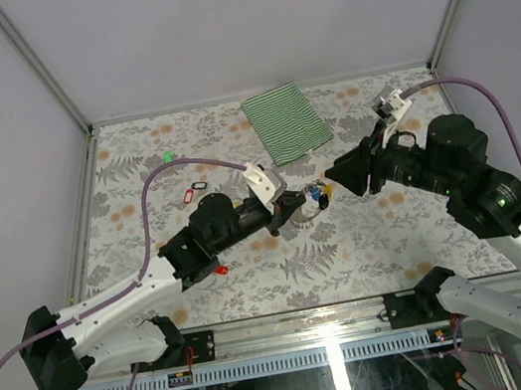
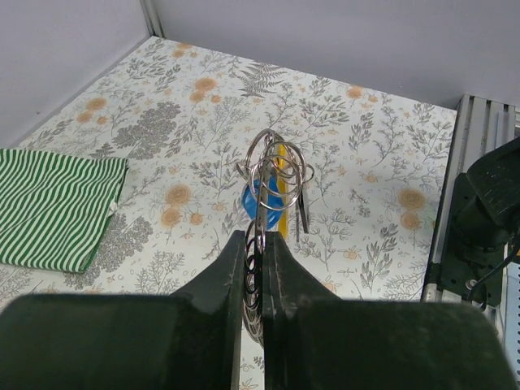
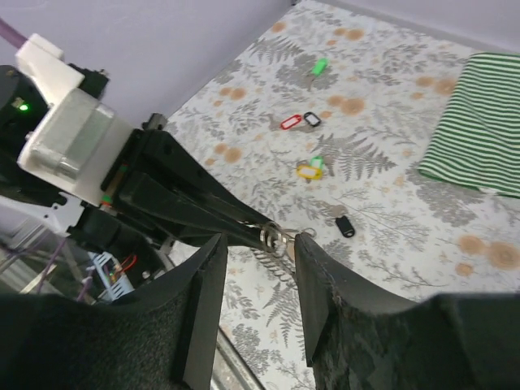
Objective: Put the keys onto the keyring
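Over the middle of the table (image 1: 388,233): the keyring (image 1: 314,198) is held clear of the floral surface, a bunch of wire loops sticking out past the fingertips of the left gripper (image 2: 258,237).
Left gripper: closed narrow on the keyring; its own wrist view shows the wire sandwiched between the jaws.
Right gripper (image 3: 260,244): jaws partway apart, both above the ring and short of it. Nothing looks clamped between them. Both fingertips are well clear of the wire.
On the ring: a blue tag (image 2: 250,201) and a yellow tag (image 2: 282,166) hang among the loops; the tangle hides whether there are more.
Off the ring: a green tag (image 3: 319,67), a red tag (image 3: 291,123) and a small black tag (image 3: 312,119) lie on the table well apart from the ring. A yellow-and-green tag (image 3: 310,168) and a larger black tag (image 3: 344,225) lie nearer to it.
Striped cloth (image 1: 288,121): at the far side, playing no part.
Step in hand: partway through, by my reading — some keys are threaded and several are not, and the right gripper is still away from the ring with nothing in its grasp.
Next move calls for: the left arm to keep the ring steady while the right goes for a loose key, pinching it so the bow hole stays free for the wire's split end.
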You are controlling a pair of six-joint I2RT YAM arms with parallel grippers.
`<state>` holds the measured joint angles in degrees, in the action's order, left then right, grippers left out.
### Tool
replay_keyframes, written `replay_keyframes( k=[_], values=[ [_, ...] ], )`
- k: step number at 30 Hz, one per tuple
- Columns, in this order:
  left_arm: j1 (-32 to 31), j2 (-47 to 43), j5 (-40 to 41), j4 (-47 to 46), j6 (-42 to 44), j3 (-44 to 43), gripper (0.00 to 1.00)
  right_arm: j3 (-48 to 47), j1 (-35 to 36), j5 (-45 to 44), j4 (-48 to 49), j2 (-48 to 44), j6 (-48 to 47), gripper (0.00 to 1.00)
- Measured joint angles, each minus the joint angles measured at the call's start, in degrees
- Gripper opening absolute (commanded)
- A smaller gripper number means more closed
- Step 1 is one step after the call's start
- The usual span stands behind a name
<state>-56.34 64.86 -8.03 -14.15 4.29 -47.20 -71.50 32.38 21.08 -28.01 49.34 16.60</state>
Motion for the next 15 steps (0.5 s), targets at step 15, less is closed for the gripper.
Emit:
replay_keyframes(
  k=[15],
  values=[
    [0.00, -4.15, 2.32, -3.04, -4.57, 2.40, 0.00, 0.09, 0.00, -5.11, -6.86, 3.98, -4.63, 0.61]
  ],
)
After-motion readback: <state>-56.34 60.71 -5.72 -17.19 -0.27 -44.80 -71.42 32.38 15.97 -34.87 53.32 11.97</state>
